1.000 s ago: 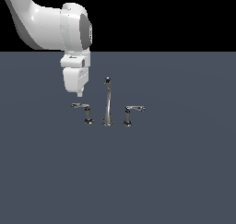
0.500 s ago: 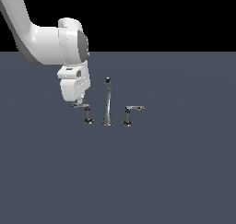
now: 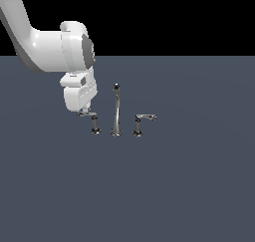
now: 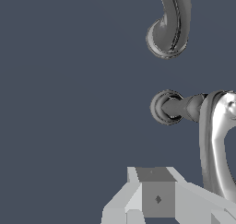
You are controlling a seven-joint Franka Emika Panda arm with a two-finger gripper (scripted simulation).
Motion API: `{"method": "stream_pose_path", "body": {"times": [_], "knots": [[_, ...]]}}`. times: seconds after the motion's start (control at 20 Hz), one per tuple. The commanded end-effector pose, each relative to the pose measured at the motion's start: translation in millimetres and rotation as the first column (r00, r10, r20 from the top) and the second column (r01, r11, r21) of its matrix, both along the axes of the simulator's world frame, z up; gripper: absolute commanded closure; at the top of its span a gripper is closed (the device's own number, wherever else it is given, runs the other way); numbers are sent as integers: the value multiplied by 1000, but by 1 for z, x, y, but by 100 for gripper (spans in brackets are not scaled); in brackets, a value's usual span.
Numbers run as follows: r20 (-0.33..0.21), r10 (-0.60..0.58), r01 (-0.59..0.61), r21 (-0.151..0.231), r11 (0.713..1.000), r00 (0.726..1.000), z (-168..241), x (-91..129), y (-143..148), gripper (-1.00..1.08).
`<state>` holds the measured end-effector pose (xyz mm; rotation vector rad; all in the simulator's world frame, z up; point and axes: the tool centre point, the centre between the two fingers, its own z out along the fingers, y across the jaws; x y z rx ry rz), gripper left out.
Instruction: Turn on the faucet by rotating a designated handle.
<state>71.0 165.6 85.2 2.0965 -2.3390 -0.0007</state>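
The faucet stands mid-floor as a small chrome set with a tall slim spout (image 3: 116, 109) in the middle. The handle (image 3: 92, 117) is on the exterior view's left, its thin arm pointing left from a short post. My gripper (image 3: 84, 111) hangs right over the tip of that arm, touching or nearly touching it. In the wrist view the handle (image 4: 213, 140) runs from its round base toward my gripper (image 4: 156, 196), and the spout (image 4: 168, 27) lies beyond. The fingers show as one block with no gap, holding nothing.
A twin handle (image 3: 141, 119) with its arm pointing to the exterior view's right stands on the far side of the spout. The set sits on a flat dark grey floor (image 3: 174, 186). My white arm (image 3: 45, 52) reaches in from the upper left.
My hand has come down over the last second, and the fingertips now reach the left handle's arm. The handle itself has not visibly turned.
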Motion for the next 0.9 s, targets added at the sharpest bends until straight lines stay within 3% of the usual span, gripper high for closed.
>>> {"method": "stream_pose_path", "body": {"times": [0.0,0.45,0.55,0.85], "knots": [[0,1,-1,0,1000,1000,0,-7,5,108],[0,0,0,0,1000,1000,0,-34,21,108],[10,1,-1,-2,1000,1000,0,-27,20,108],[7,1,-1,-1,1000,1000,0,-45,17,108]]}}
